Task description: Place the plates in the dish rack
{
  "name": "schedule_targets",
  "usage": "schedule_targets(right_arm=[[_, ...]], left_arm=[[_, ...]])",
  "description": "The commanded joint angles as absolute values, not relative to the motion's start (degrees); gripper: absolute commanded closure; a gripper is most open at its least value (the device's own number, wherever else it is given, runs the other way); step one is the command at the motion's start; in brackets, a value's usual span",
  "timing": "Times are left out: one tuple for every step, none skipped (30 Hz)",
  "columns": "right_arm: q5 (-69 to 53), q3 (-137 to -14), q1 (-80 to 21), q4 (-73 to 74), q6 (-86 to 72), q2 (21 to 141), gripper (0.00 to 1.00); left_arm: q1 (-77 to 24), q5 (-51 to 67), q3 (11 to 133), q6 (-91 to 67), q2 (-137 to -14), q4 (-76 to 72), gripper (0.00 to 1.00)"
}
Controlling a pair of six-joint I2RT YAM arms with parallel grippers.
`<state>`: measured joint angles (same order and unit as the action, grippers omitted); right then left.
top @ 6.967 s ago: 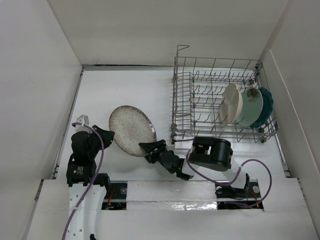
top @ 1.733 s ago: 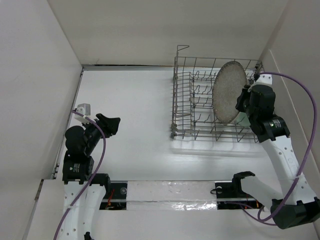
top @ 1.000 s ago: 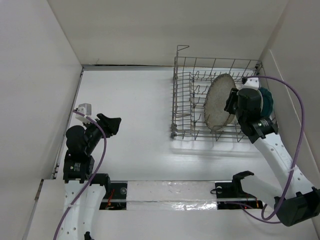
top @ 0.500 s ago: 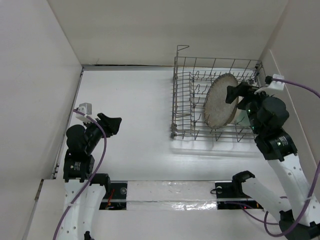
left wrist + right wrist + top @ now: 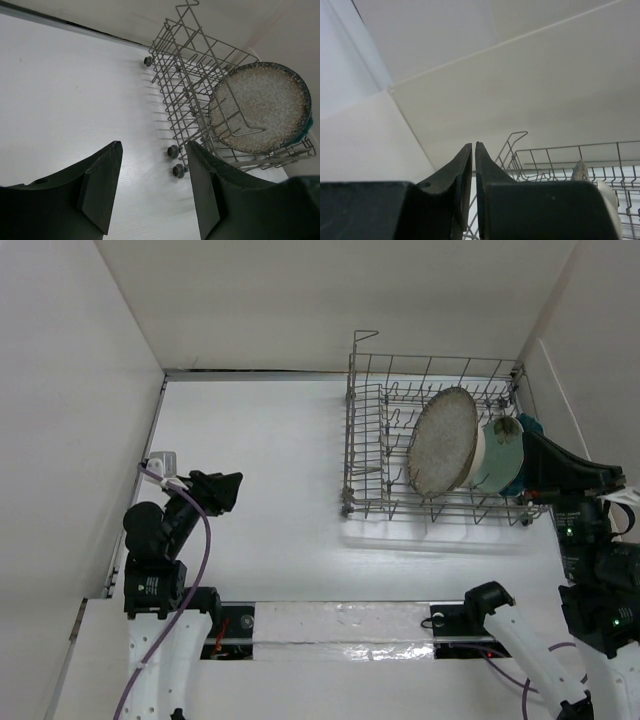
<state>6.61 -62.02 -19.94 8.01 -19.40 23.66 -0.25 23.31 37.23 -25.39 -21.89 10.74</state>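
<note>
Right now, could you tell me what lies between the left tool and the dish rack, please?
Only bare white table lies between the left tool and the dish rack; the top view shows it.

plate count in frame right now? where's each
4, all standing on edge at the right end of the dish rack. From left: speckled plate, a sliver of cream plate behind it, mint plate, teal plate, partly hidden.

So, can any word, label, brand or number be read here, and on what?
No readable text.
The grey metal wire dish rack, the speckled grey-beige round plate and the white table bear no writing.
A pale mark on the black left arm is too small to read.
</note>
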Motion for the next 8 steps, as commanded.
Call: schedule_targets(right_arm=[[10.27,-60.82,-20.21,6.24,-18.9,21.54,0.83],[10.46,-60.04,-20.21,6.24,-18.98,21.1,0.75],[10.46,-59.68,-20.21,5.98,-19.07,20.92,0.7],[10.28,-59.33,-20.21,5.89,-19.16,20.92,0.67],[9.85,-58.72,-20.21,5.8,-19.25,21.09,0.64],[9.67,-58.45,-20.21,5.45,-19.34,21.35,0.63],[9.58,-58.19,-20.21,5.28,-19.34,22.05,0.62],[9.49,-58.01,-20.21,5.1,-19.34,22.41,0.58]], left_arm=[[0.09,25.14,42.53,-26.63,-21.53,5.27,0.49],[0.09,25.05,43.67,-26.72,-21.62,5.36,0.49],[0.09,24.96,46.03,-26.72,-21.71,5.27,0.49],[0.09,24.87,47.1,-26.63,-21.8,5.19,0.49],[0.09,24.79,48.07,-26.54,-22.06,5.19,0.49],[0.09,24.26,49.56,-26.8,-22.23,5.45,0.49],[0.09,24.17,50.18,-26.98,-22.58,5.36,0.48],[0.09,24.0,50.53,-27.24,-22.76,5.36,0.48]])
